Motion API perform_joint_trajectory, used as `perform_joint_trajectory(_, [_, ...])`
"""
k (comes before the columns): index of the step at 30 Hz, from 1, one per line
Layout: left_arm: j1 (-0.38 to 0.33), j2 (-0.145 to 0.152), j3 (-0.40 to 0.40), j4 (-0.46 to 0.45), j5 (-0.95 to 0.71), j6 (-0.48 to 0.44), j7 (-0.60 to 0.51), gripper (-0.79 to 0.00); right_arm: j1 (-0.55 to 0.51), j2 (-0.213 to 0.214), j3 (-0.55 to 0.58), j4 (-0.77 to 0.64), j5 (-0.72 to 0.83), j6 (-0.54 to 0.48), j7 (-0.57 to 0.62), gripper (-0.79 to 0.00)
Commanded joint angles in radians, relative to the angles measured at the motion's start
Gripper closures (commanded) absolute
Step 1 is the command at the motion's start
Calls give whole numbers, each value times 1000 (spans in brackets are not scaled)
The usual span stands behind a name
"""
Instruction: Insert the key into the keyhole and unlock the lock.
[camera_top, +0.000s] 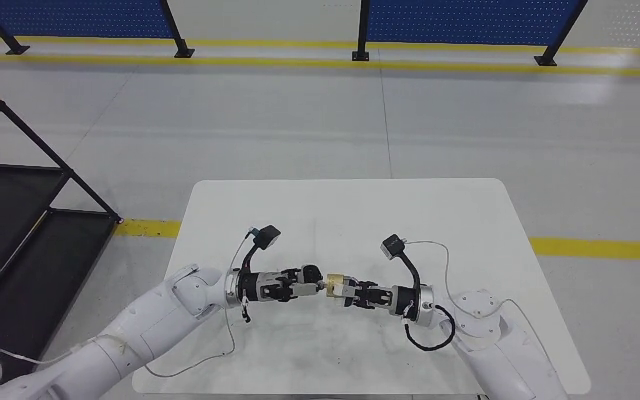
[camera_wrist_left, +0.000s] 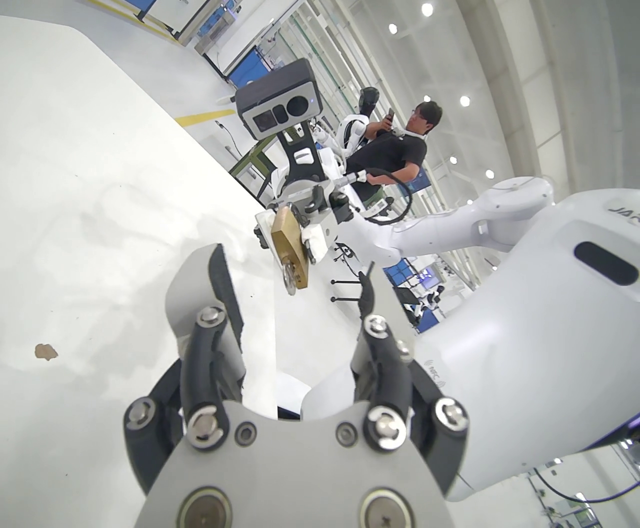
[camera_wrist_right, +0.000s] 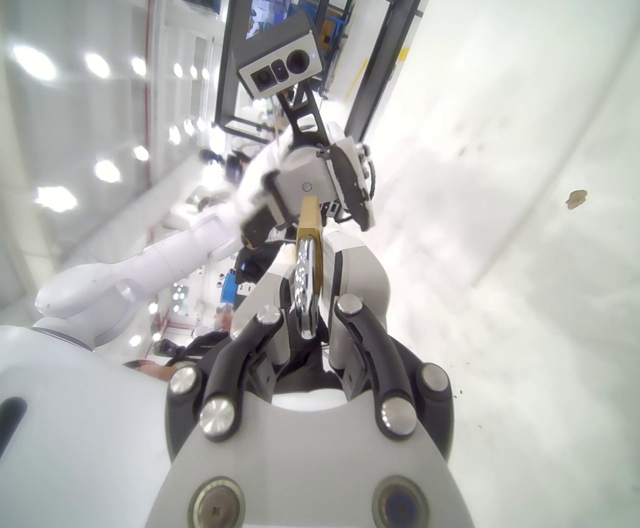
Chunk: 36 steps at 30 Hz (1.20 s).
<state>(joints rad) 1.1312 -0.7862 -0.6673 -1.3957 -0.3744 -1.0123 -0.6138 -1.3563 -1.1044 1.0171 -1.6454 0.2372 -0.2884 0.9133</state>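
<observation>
Just short of the lock (camera_wrist_left: 287, 240), the left gripper (camera_wrist_left: 295, 272) gapes wide, holding nothing. Right gripper (camera_wrist_right: 312, 260) is clamped on that lock: a small brass block, hard, dense-looking, smooth, probably slippery. Silvery key (camera_wrist_left: 289, 280) juts from the lock's end, thin and stiff; pinch its flat bow, I'd say

A white desk (camera_top: 440, 215) stands on a pale grey floor (camera_top: 300, 120), with a small brown speck (camera_wrist_left: 46, 351) on its surface. A yellow floor line (camera_top: 585, 246) shows on either side of the desk, and a black metal rack (camera_top: 40, 250) stands off the desk's left side. Well beyond the desk, two blue barriers (camera_top: 90, 18) on black feet stand along a second yellow line (camera_top: 280, 62).
</observation>
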Motion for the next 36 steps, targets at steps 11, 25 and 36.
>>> perform_joint_trajectory(11, [-9, -21, -4, 26, -27, 2, -51, -157, 0, 0, 0, 0, 0, 0, 0, 0])
perform_joint_trajectory(25, [1, -27, -35, -1, -20, 33, -96, -58, 0, 0, 0, 0, 0, 0, 0, 0])
perform_joint_trajectory(36, [11, -35, -67, -11, 40, 50, -78, 0, 0, 0, 0, 0, 0, 0, 0, 0])
